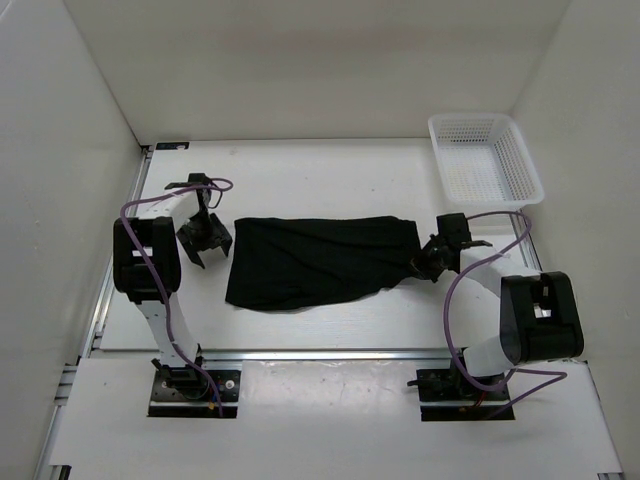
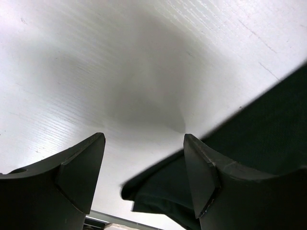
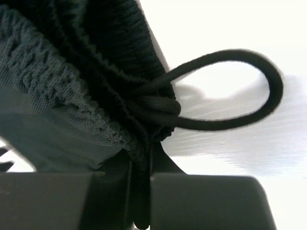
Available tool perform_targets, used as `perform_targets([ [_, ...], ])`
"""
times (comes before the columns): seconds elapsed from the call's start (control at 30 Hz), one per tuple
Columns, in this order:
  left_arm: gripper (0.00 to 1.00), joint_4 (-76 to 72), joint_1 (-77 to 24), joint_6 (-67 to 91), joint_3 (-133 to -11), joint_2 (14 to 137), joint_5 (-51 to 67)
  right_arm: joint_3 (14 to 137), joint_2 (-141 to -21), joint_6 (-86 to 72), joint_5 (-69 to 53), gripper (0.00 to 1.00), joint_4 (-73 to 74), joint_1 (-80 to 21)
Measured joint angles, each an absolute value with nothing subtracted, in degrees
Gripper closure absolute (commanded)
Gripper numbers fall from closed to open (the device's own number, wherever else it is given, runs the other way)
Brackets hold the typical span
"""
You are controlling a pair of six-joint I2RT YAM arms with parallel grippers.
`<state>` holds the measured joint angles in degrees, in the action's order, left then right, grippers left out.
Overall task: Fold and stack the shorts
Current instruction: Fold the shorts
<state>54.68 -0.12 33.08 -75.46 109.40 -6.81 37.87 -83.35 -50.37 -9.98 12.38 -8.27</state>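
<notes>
While right fingers (image 3: 206,201) clench its waistband, black shorts (image 1: 320,262) lie flattened, drawstring (image 3: 269,79) looped, left fingers (image 2: 204,177) spread

I am two arms in black and white. My left arm (image 1: 145,260) and my right arm (image 1: 540,315) each have bulky black joint housings and flat white links (image 1: 170,335). A purple cable (image 1: 497,212) loops along each. My base plates (image 1: 195,392) are dark metal. My left pincer (image 1: 205,256) has broad matte black fingers (image 2: 76,177) with wedge tips. My right pincer (image 3: 139,201) has blocky, square-edged ones.
</notes>
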Motion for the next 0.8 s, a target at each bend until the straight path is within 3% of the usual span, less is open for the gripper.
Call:
perform_targets([
  [0.4, 0.22, 53.65, -0.38, 33.54, -75.24, 109.56, -4.99, 52.4, -83.35, -35.86, 5.39, 1.0, 28.64, -9.69],
  [0.8, 0.25, 53.12, -4.08, 34.79, -74.61, 111.18, -1.21, 69.89, -84.03, -28.64, 20.21, 1.0, 40.84, -28.38],
])
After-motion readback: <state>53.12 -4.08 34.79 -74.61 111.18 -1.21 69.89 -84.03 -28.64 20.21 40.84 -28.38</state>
